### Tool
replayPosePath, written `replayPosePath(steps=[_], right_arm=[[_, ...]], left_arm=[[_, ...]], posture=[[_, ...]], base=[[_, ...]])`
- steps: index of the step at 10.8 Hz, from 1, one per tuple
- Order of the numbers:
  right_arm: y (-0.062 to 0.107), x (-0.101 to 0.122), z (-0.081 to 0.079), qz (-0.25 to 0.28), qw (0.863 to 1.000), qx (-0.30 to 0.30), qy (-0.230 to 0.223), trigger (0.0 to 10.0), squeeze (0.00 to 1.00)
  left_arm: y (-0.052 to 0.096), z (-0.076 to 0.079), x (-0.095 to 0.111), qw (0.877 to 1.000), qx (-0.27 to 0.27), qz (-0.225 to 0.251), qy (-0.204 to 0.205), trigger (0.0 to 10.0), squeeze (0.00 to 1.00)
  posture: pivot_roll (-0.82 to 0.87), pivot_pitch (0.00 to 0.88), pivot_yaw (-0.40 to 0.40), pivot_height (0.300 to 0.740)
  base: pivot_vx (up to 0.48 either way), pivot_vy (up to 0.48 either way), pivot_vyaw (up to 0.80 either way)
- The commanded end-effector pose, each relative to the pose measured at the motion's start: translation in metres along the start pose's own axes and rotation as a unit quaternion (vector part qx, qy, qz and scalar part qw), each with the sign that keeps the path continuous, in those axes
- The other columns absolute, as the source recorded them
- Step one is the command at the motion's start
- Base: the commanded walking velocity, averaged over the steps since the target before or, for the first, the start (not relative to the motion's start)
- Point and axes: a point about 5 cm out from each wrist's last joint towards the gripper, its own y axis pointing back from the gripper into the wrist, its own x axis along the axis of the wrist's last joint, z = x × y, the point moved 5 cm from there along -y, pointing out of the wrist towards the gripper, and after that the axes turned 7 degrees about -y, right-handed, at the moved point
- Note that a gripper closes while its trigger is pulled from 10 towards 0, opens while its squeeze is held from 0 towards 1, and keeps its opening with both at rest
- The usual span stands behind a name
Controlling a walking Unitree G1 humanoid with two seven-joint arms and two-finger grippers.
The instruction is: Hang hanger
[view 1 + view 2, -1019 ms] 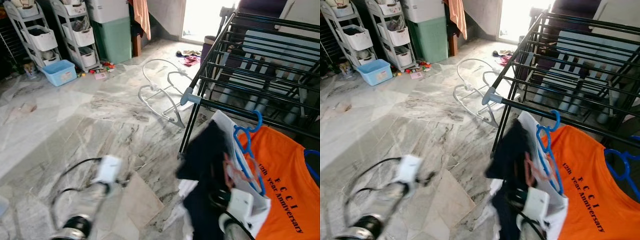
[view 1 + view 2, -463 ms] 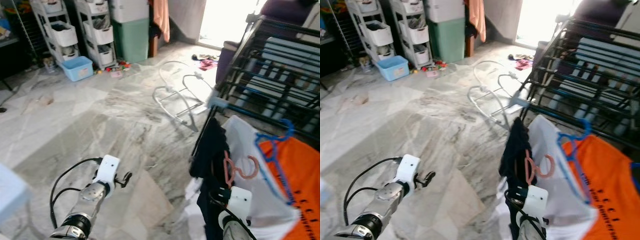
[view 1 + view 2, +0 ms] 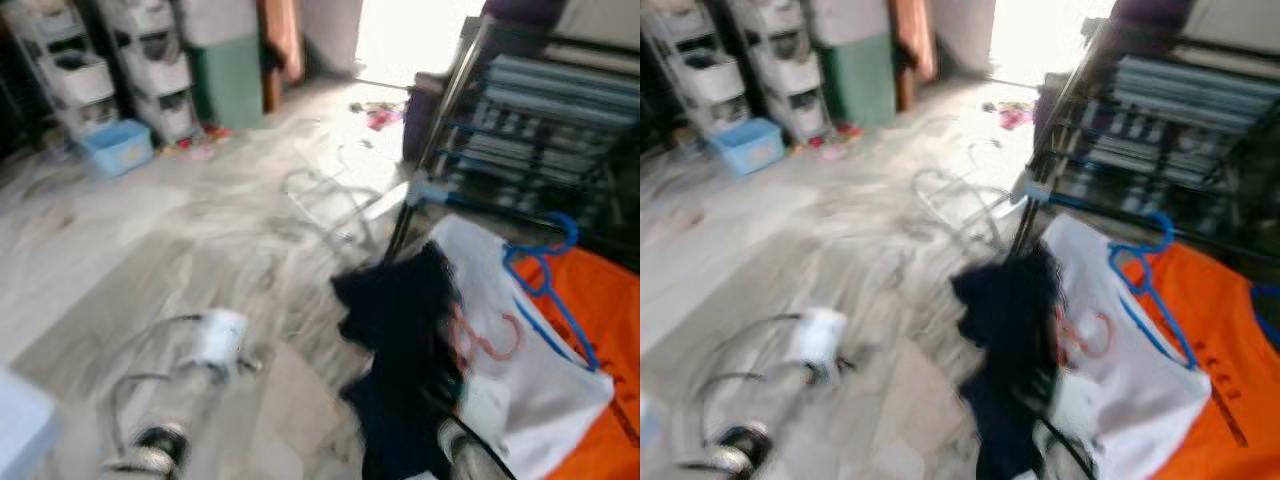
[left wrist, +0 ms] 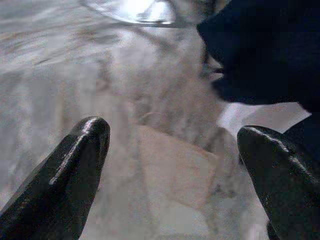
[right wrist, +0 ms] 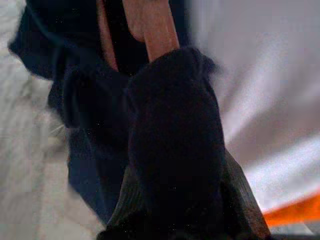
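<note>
Right claw gripping curved pink plastic hanger bearing dark garment; left claw hovering wide over veined marble floor.

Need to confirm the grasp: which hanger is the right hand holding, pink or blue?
The pink hanger, carrying the dark garment; the right hand grips it. The blue hanger sits apart in the white shirt.

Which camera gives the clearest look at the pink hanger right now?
The right wrist view: the pink hanger sits close up, just past the right pincer, against dark clothing. Both eye views show it small and blurred between the dark and white clothes.
</note>
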Motion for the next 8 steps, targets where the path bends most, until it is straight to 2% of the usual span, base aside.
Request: replayPosePath(steps=[1,2,5,6,8], right_arm=[[-0.002,0.013,-0.010,0.024,1.000,0.009,-0.013,10.0,0.00],[-0.002,0.013,-0.010,0.026,1.000,0.009,-0.015,10.0,0.00],[-0.001,0.012,-0.009,0.025,1.000,0.010,-0.013,10.0,0.00],[-0.002,0.008,-0.007,0.018,1.000,0.011,-0.006,10.0,0.00],[-0.004,-0.005,-0.002,-0.008,1.000,0.017,0.015,10.0,0.00]], left_arm=[[0.004,-0.012,-0.005,1.000,0.013,-0.010,-0.009,10.0,0.00],[0.003,-0.011,-0.006,1.000,0.010,-0.011,-0.010,10.0,0.00],[0.003,-0.008,-0.005,1.000,0.007,-0.011,-0.025,10.0,0.00],[0.001,-0.007,-0.003,1.000,0.016,-0.009,-0.020,10.0,0.00],[0.000,-0.001,-0.012,0.999,0.022,-0.034,0.000,10.0,0.00]], posture=[[0.00,0.000,-0.024,0.740],[0.00,0.000,-0.023,0.740],[0.00,0.000,-0.027,0.740],[0.00,0.000,-0.039,0.740],[0.01,0.000,-0.055,0.740]], base=[[0.000,0.352,-0.77],[0.000,0.322,-0.49],[0.000,0.000,0.00],[0.000,0.000,0.00],[0.000,0.000,0.00]])
